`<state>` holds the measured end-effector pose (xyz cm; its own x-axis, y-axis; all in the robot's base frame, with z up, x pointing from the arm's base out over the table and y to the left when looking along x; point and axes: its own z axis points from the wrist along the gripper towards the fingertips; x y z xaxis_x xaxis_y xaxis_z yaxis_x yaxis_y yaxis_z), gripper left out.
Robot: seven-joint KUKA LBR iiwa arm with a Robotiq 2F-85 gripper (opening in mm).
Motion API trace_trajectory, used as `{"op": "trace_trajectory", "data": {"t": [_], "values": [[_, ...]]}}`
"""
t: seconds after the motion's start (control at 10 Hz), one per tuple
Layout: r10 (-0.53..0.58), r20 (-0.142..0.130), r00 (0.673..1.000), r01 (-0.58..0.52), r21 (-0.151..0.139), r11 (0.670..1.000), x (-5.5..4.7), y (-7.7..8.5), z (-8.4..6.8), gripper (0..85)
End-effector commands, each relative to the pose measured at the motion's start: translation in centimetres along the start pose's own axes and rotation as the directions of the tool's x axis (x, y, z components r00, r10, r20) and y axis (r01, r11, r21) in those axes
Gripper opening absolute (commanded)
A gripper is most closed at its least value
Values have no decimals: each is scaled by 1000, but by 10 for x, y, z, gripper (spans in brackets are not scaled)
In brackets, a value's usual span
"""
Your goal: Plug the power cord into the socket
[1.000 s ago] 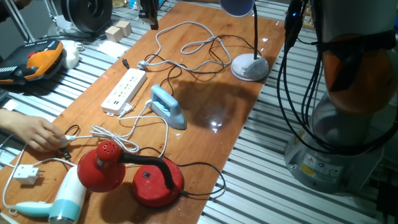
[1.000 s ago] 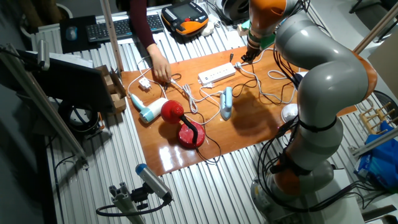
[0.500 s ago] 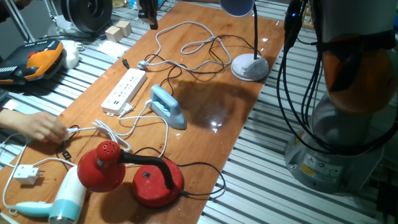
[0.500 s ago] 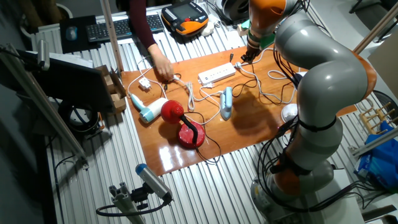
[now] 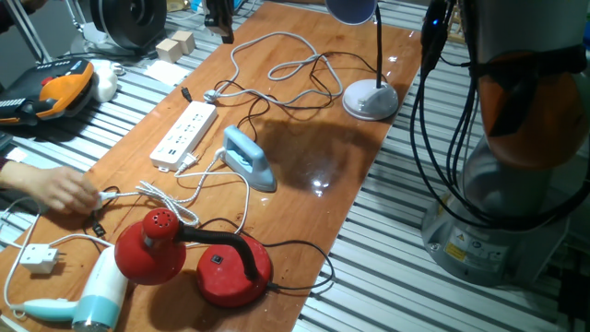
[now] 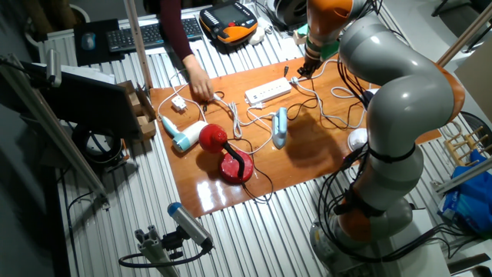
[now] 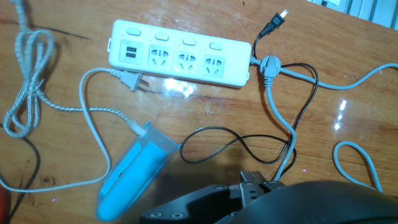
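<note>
on the wooden table (image 5: 313, 138), from the left, a person's hand (image 5: 55, 191) handles other cords; the power cord (image 7: 93, 106) lies with its plug just beside the socket (image 7: 180, 53), unplugged. gripper (image 5: 221, 20) hovers far above, fingers shut; tangled black cord (image 7: 249, 146) might snag a grasp.

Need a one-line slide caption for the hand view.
Hand view above the power strip: a small white plug lies unplugged beside it, a separate braided cord looping back to the light-blue iron.

We count one power strip (image 5: 184, 135), one iron (image 5: 249, 158), one white desk lamp (image 5: 371, 98), one red lamp (image 5: 195, 256), one hair dryer (image 5: 88, 297), one human hand (image 5: 57, 189).
</note>
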<state>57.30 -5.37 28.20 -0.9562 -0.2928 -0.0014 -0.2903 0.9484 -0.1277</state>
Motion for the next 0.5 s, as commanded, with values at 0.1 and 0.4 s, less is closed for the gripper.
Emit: {"op": "trace_trajectory", "data": {"t": [0.1, 0.4], "values": [[0, -4, 1000, 0, -7, 1000, 0, 1, 1, 0], [-2, -1, 1000, 1, -5, 1000, -1, 2, 0, 0]]}}
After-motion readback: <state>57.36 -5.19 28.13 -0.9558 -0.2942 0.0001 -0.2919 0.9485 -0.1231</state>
